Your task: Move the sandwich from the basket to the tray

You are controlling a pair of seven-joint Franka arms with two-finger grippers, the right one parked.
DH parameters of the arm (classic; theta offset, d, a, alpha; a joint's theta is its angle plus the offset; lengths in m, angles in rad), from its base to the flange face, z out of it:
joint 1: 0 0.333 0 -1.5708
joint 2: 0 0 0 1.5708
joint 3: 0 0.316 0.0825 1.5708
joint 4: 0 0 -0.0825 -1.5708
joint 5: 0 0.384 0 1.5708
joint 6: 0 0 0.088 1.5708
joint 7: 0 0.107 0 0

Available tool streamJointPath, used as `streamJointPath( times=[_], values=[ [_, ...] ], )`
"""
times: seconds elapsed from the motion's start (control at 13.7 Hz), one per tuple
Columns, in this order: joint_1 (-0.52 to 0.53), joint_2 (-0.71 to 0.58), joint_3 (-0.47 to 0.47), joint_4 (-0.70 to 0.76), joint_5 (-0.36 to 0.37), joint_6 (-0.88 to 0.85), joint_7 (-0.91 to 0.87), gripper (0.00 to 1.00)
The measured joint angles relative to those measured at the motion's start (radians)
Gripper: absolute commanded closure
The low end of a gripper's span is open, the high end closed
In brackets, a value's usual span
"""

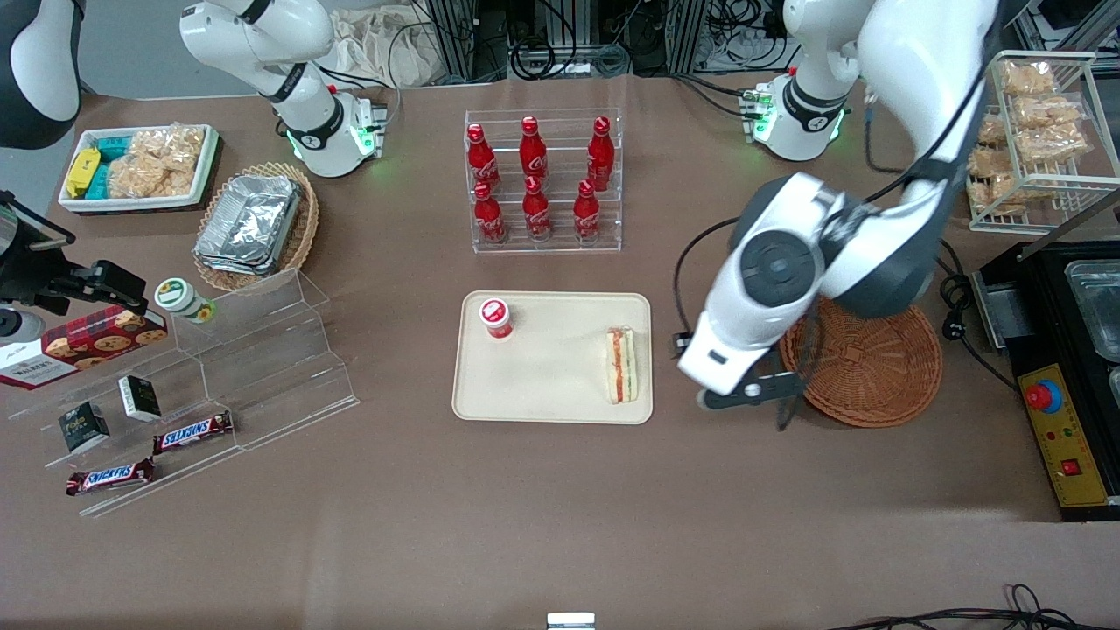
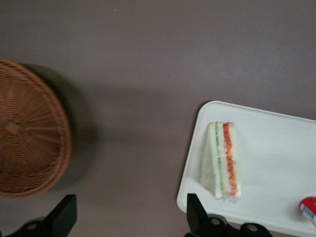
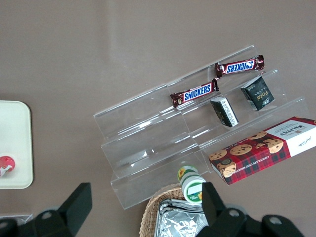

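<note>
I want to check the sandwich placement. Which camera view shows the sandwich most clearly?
The left wrist view: the sandwich appears large on the tray, red and green layers distinct, with the open gripper empty above the table. The front view shows the sandwich smaller, near the tray edge toward the basket. The right wrist view does not show it.

A matte brown table [image 1: 560,507] spreads under even light; at its edge farthest from the front camera, black cables [image 1: 560,57] tangle among metal frames [image 1: 455,35], and a yellow control panel [image 1: 1069,437] sits toward the working arm's end
</note>
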Motion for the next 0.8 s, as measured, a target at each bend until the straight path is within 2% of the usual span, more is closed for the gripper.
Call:
streamJointPath(
  times=[0.22,0.29,0.51,0.8],
  values=[
    [0.164,-0.195,0.013,-0.161,-0.117,-0.006,0.239,0.0],
    [0.187,-0.259,0.059,-0.214,-0.161,-0.007,0.337,0.0],
    [0.136,-0.391,0.267,-0.314,-0.228,-0.036,0.529,0.0],
    [0.111,-0.402,0.305,-0.322,-0.221,-0.049,0.587,0.0]
  ],
)
